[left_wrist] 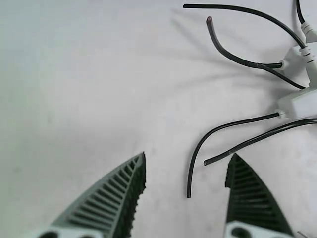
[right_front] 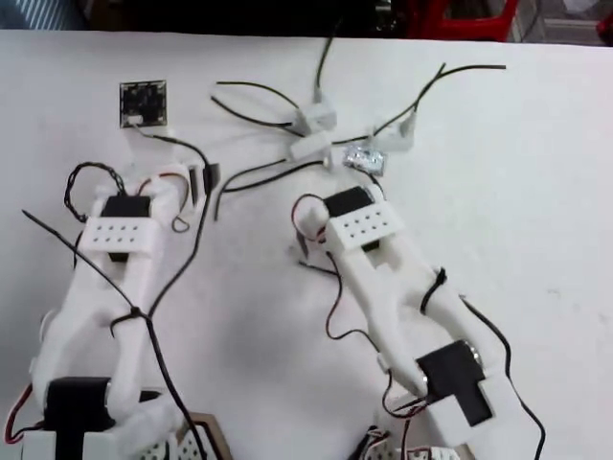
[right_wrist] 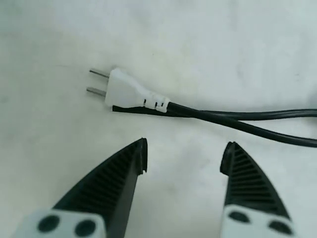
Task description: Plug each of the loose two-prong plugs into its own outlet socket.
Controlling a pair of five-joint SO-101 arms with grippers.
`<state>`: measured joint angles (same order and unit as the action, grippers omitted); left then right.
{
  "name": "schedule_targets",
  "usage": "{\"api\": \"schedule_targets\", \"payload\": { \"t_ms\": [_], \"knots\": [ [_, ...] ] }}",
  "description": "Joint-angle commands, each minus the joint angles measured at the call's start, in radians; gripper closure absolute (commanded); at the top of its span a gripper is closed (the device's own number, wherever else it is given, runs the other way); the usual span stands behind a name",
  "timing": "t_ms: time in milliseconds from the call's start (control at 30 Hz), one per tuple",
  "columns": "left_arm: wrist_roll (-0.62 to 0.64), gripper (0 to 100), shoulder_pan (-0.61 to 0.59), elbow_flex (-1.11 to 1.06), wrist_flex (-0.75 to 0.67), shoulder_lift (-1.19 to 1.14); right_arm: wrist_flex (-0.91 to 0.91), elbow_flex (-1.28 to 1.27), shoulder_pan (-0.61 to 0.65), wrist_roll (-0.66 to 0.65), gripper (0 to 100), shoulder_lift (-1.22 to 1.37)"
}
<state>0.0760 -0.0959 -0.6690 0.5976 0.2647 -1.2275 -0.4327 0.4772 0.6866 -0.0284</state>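
Note:
A loose white two-prong plug [right_wrist: 126, 89] lies flat on the white table, with one black cord [right_wrist: 247, 118] trailing from it. My right gripper [right_wrist: 187, 144] hovers open just short of the plug and touches nothing. My left gripper [left_wrist: 188, 155] is open too, with the cut ends of two black cords [left_wrist: 195, 168] lying between its fingertips. From above, the left gripper [right_front: 204, 179] sits left of a cluster of white connector bodies [right_front: 308, 147]. Two of these white bodies [left_wrist: 297, 101] appear in the left wrist view. The right arm's head [right_front: 362, 224] hangs just below that cluster.
A small square board [right_front: 144, 103] lies at the back left with a thin wire running to the left arm. The right arm's small camera board shines beside the connectors. Another white body [right_front: 402, 134] with black cords lies farther right. The table's right side is bare.

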Motion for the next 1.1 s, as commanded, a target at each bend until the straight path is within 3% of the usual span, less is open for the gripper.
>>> {"api": "schedule_targets", "payload": {
  "t_ms": [0, 433, 567, 1067],
  "knots": [
    [0.0, 74, -0.005, 0.014, -0.003, 0.004, -0.002, 0.046, -0.035, 0.037, 75.9, 0.027],
    [0.0, 74, -0.005, 0.014, -0.003, 0.004, 0.199, 0.051, -0.259, 0.04, 75.9, 0.125],
    [0.0, 74, -0.005, 0.014, -0.005, 0.004, 0.231, 0.044, -0.252, 0.04, 75.9, 0.127],
    [-0.002, 74, -0.005, 0.014, -0.005, 0.004, 0.071, 0.094, -0.154, 0.04, 75.9, 0.124]
  ]
}}
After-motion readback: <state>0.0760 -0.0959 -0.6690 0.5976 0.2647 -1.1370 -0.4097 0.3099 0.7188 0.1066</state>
